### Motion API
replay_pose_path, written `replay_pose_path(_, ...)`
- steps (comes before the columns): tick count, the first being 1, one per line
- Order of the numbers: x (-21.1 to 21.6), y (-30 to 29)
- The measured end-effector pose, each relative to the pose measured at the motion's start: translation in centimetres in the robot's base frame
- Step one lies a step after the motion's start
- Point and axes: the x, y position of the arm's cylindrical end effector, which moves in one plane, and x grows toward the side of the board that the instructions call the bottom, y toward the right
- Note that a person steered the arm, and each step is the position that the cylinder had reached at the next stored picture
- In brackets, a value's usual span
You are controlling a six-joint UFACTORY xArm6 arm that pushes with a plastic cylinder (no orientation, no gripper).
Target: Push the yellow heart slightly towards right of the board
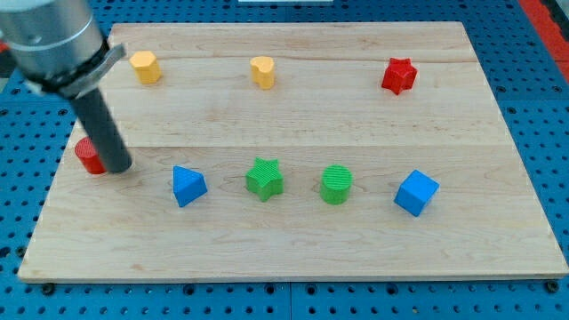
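Note:
The yellow heart [262, 71] sits near the view's top, a little left of the middle of the wooden board [293, 240]. My tip [119, 166] is far from it, at the view's left, touching or just beside the right side of a red round block [88, 156] that the rod partly hides. The rod rises from there to the view's top left corner.
A yellow hexagon block [145, 67] is at the top left and a red star [399, 76] at the top right. Along the lower row stand a blue triangle [188, 186], a green star [265, 178], a green cylinder [336, 184] and a blue cube [416, 193].

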Motion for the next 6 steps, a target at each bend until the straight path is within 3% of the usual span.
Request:
replay_pose_path(1,0.6,-8.7)
replay_pose_path(3,-2.1,-4.2)
replay_pose_path(4,-7.6,1.4)
replay_pose_path(5,-5.9,4.5)
replay_pose_path(6,-8.8,11.9)
